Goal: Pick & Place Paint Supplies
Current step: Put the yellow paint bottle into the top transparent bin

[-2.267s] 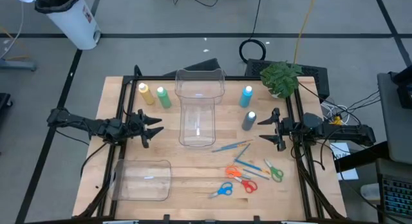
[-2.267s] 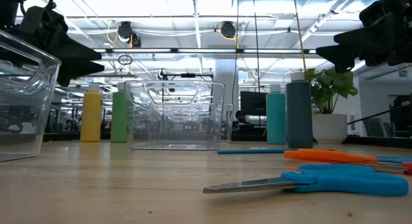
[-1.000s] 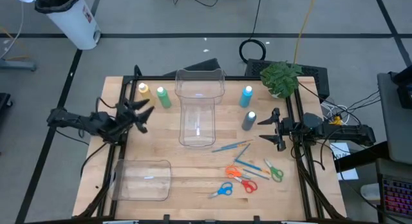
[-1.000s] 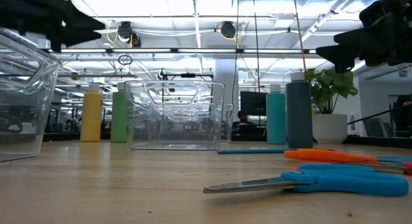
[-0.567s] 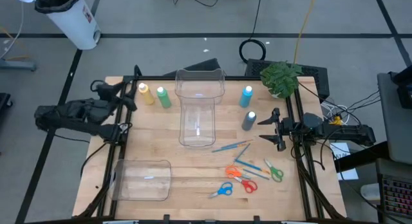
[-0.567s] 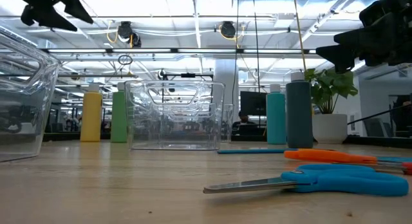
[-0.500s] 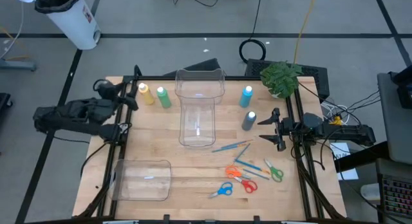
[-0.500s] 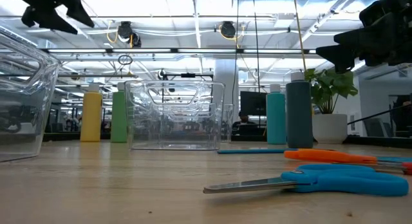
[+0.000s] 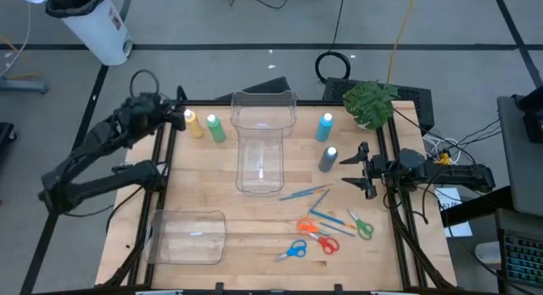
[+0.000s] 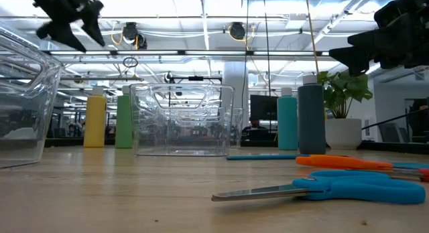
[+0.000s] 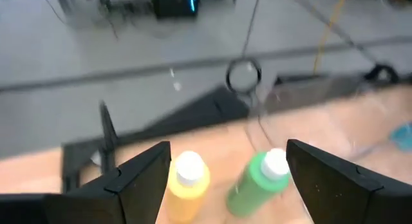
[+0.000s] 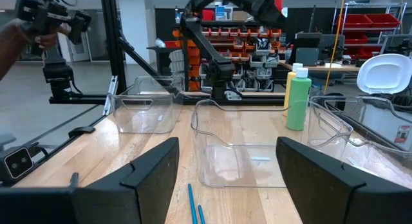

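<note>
My left end effector (image 11: 228,169) is released, fingers spread, raised above the yellow bottle (image 9: 193,123) and green bottle (image 9: 215,128) at the surface's (image 9: 271,214) far left corner. My right end effector (image 9: 355,169) waits released beside the grey-blue bottle (image 9: 327,158).

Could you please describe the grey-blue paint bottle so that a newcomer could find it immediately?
Start at the potted plant on the table's far right corner. Two white-capped bottles stand just beside it; the grey-blue bottle is the one nearer the brushes, darker than the light blue bottle behind it.
</note>
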`<state>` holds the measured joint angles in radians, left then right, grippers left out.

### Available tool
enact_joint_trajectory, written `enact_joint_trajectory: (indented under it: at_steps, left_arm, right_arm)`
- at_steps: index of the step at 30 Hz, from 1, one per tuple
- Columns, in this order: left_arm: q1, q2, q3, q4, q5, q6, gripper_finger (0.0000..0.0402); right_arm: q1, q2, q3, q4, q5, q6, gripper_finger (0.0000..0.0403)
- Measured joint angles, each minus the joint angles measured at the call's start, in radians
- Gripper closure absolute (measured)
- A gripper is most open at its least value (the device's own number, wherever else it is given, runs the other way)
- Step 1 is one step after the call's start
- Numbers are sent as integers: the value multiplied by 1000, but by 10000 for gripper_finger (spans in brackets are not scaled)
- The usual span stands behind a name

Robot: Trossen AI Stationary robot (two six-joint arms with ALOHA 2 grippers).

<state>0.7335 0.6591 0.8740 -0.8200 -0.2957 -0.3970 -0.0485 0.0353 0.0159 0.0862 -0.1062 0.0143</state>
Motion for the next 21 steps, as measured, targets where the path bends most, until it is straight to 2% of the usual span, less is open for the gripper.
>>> enact_joint_trajectory:
  at_steps: [2,6,10,14,21]
  left_arm:
    - [76,69,-4,-32,70,3,96]
    - [171,213,-7,-65,70,12,113]
    - [207,303,-6,-60,90,26,127]
    - [186,321,-6,-64,60,10,132]
    - [181,332,-6,-37,89,11,133]
  right_arm:
    - [0,0,0,0,0,0,151]
    - [0,0,0,0,0,0,151]
    - [0,0,0,0,0,0,151]
    - [0,0,0,0,0,0,151]
    - [0,0,0,0,0,0,151]
